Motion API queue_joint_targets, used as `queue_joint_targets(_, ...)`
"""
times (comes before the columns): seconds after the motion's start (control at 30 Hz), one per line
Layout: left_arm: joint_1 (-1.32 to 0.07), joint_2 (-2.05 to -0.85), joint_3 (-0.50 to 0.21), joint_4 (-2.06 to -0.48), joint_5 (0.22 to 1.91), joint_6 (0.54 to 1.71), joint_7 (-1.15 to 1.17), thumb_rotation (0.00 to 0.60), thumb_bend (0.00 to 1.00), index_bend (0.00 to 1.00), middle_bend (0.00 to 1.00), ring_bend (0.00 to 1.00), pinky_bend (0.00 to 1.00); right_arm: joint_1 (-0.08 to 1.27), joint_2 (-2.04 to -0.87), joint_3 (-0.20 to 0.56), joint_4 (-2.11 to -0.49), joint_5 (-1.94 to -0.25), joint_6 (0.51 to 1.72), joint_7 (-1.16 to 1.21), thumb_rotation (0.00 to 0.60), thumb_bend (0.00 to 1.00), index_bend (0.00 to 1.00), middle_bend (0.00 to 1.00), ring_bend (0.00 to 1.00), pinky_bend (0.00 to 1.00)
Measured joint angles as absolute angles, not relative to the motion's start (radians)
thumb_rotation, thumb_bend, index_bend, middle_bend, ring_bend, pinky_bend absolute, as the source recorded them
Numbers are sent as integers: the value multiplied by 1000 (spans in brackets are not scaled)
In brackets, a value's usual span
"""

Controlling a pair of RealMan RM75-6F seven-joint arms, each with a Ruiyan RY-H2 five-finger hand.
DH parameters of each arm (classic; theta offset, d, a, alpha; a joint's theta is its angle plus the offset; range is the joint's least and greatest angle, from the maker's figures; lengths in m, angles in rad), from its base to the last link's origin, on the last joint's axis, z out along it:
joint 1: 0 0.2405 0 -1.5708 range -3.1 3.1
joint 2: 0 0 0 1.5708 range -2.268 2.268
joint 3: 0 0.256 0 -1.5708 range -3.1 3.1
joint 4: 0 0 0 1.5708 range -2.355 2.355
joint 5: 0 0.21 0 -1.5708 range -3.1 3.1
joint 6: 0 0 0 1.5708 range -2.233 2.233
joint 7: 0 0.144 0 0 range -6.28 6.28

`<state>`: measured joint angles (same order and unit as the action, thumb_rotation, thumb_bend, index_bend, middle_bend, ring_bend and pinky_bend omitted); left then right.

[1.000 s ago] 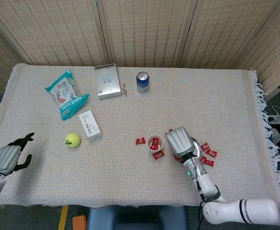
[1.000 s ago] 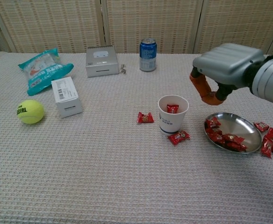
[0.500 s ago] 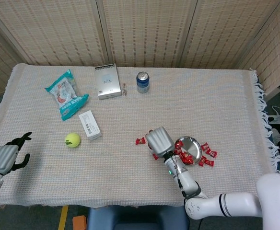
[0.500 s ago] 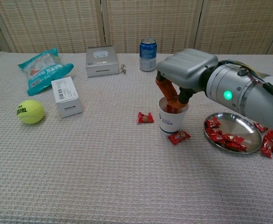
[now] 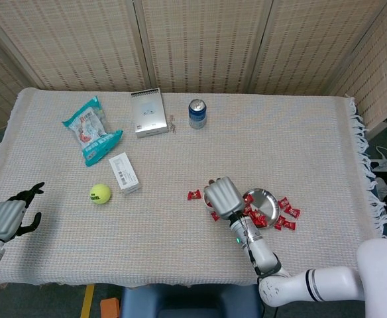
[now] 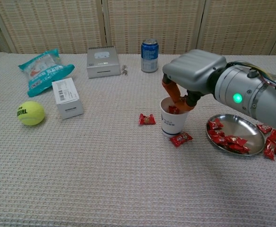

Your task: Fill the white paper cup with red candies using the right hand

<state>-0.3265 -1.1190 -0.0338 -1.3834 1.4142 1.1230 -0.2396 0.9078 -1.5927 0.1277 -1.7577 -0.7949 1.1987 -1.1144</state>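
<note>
Hovering hand: right hand (image 6: 191, 75) hangs directly over the white paper cup (image 6: 174, 122), orange fingertips (image 6: 175, 96) dipped at the rim.
Grip: fingers are pinched close together above the cup mouth; I cannot tell whether a candy sits between them or has dropped.
Cup: upright near the middle of the bench (image 6: 105, 179), with some red showing inside, far from full by my judgement.
Supply: metal dish (image 6: 239, 130) just right of the cup holds several red candies (image 6: 228, 140); more lie loose on the cloth past its far edge.
Strays: one candy (image 6: 181, 138) touches the cup's base at the front, another (image 6: 147, 119) lies just to its left.
Left hand: left hand (image 5: 9, 218) hovers at the bench's near left corner, fingers spread, holding nothing.
Risk, tipping: the cup is light paper; fingertips catching the rim on the way out could knock it over and spill what is in.
Risk, missing: a release off centre would add to the strays beside the cup.
Bystanders: tennis ball (image 6: 30, 113), small white box (image 6: 67, 97), snack bag (image 6: 45, 66), grey box (image 6: 102, 61) and soda can (image 6: 150, 55) sit well apart from the action.
</note>
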Motion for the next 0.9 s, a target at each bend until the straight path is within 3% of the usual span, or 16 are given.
queue_joint_targets(0.23, -326, -1118, -35, -1383, 1413, 1125, -241, 600, 535, 28, 177, 174, 299, 914, -1587, 124, -1761, -779, 1195, -1108, 600, 280, 147, 322, 424, 920)
queue_joint_targets(0.57, -324, -1117, -35, -1384, 1415, 1129, -242, 600, 535, 28, 177, 174, 299, 907, -1563, 113, -1780, -798, 1210, -1080, 600, 237, 125, 293, 408, 918)
queue_joint_targets(0.9, -326, -1120, -34, -1383, 1415, 1124, -235, 600, 536, 28, 177, 174, 299, 811, -1466, 17, -1815, -914, 1256, -973, 600, 223, 122, 284, 377, 915)
